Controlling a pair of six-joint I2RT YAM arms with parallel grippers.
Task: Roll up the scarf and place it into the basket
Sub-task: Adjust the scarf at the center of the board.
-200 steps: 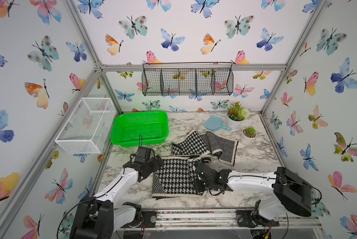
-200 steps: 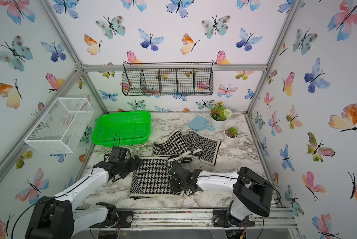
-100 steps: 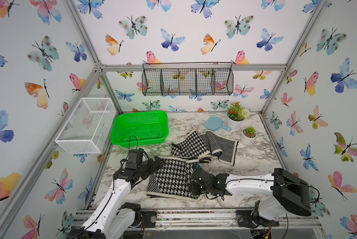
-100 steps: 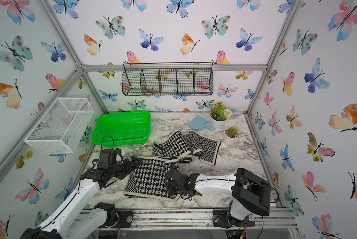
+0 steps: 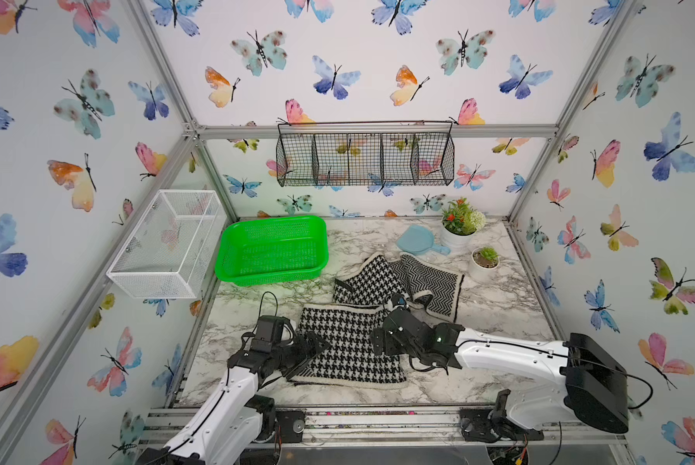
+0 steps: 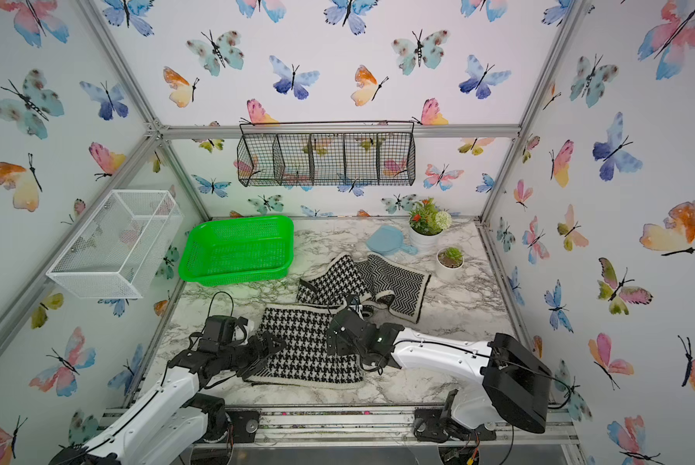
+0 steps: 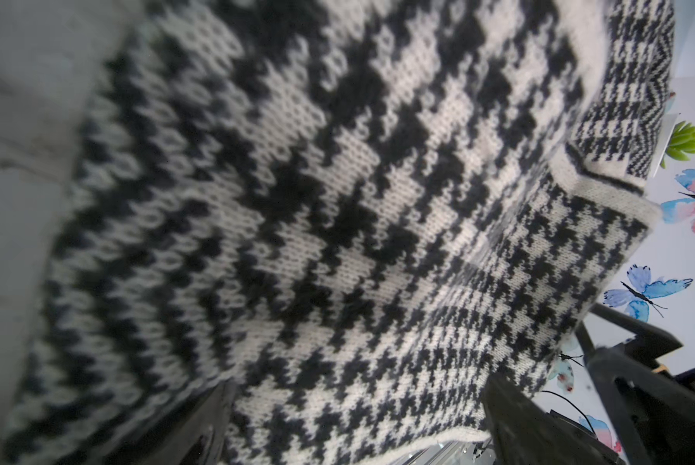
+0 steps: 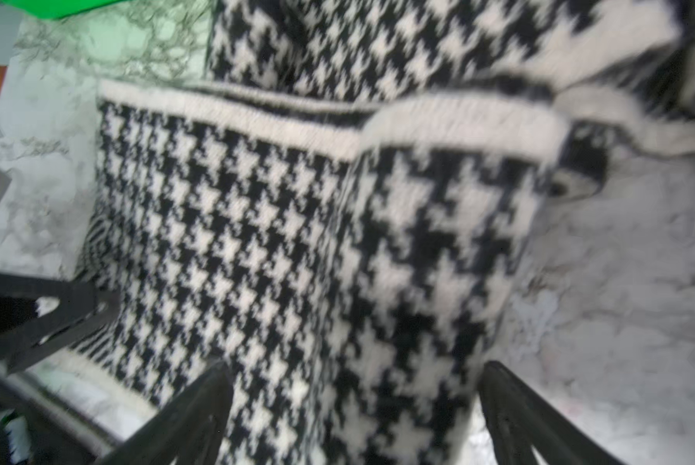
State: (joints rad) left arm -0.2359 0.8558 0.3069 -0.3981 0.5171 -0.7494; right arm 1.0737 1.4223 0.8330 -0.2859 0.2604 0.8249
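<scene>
Clearly outside the basket, in front and to its right: scarf, folded flat, not rolled. Straight before the basket, left gripper, jaws gaping around one scarf edge, gripping nothing. Farther right of the basket, right gripper, jaws likewise spread, straddling the opposite edge.

Bright, even light fills both top views, their edges bowed; the green basket tints the marble tabletop beside it. Wrist views blur the scarf at close range.
</scene>
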